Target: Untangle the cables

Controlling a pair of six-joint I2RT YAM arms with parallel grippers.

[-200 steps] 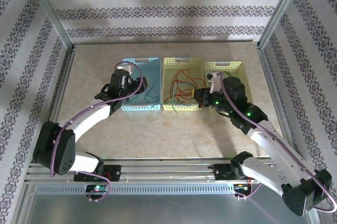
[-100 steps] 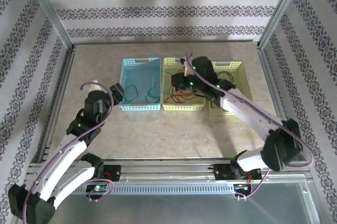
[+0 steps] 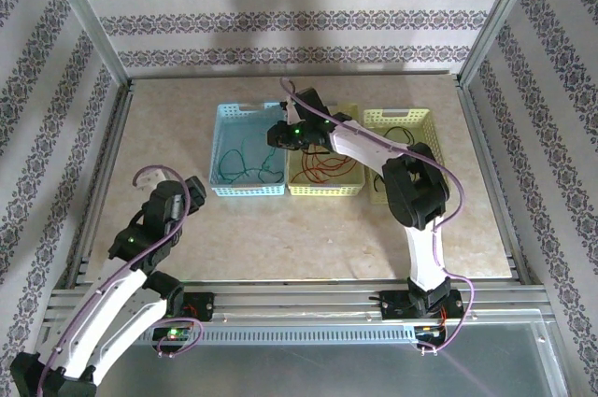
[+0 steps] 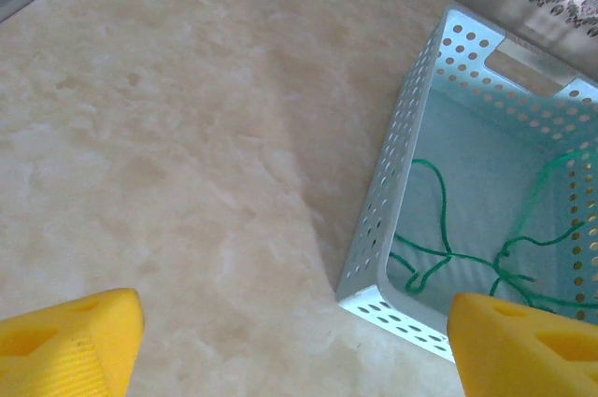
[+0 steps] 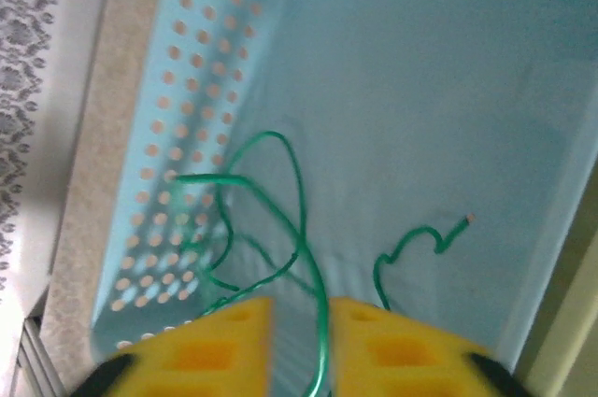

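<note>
Cable [image 5: 306, 233], green, loose between fingers of right pincer [image 5: 301, 315]

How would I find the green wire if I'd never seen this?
On the beige table, three baskets stand in a row. The green wire lies curled inside the blue basket at the left end. The wires in the yellow basket next door are red.

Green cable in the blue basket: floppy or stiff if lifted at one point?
Likely floppy: the green cable lies in loose loops and kinks on the blue basket floor, so it should drape. Probably very light, being so thin. It may slip: it runs through the gap in the right gripper, which looks wider than the strand.
</note>
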